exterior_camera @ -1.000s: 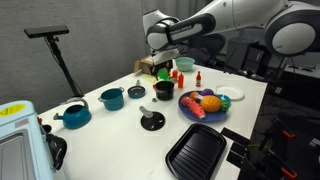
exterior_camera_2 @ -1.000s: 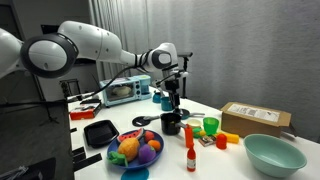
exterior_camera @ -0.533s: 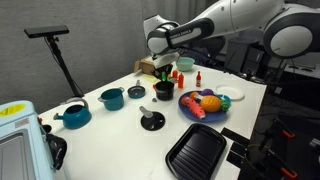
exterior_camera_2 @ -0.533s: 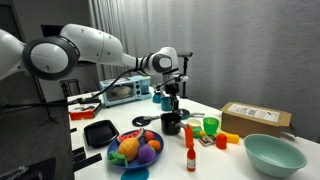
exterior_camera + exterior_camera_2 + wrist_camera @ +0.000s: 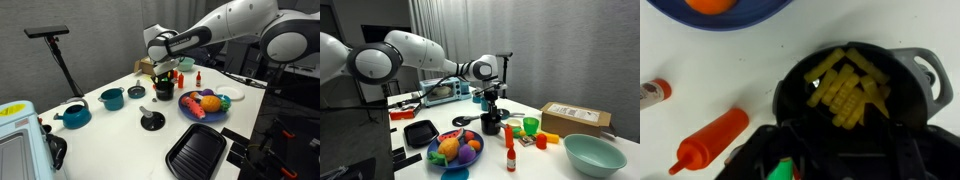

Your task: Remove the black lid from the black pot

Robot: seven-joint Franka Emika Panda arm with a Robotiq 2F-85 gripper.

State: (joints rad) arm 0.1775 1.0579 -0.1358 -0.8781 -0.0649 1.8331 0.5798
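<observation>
The black pot (image 5: 163,92) stands uncovered on the white table in both exterior views (image 5: 491,124). In the wrist view its rim (image 5: 925,75) rings yellow toy fries (image 5: 845,85). The black lid (image 5: 152,121), a flat disc with a knob, lies on the table in front of the pot, apart from it; it also shows in an exterior view (image 5: 463,120). My gripper (image 5: 163,74) hangs straight above the pot, close to its rim (image 5: 492,101). In the wrist view its dark fingers merge with the pot, but they are open.
A blue plate of toy food (image 5: 203,105) sits beside the pot. A black grill pan (image 5: 197,152) lies at the table's near edge. Two teal pots (image 5: 112,98) (image 5: 73,115) stand further along. A red bottle (image 5: 710,138), green cup (image 5: 530,125) and teal bowl (image 5: 593,153) are nearby.
My gripper has come down toward the open black pot. The lid and the pot have not moved.
</observation>
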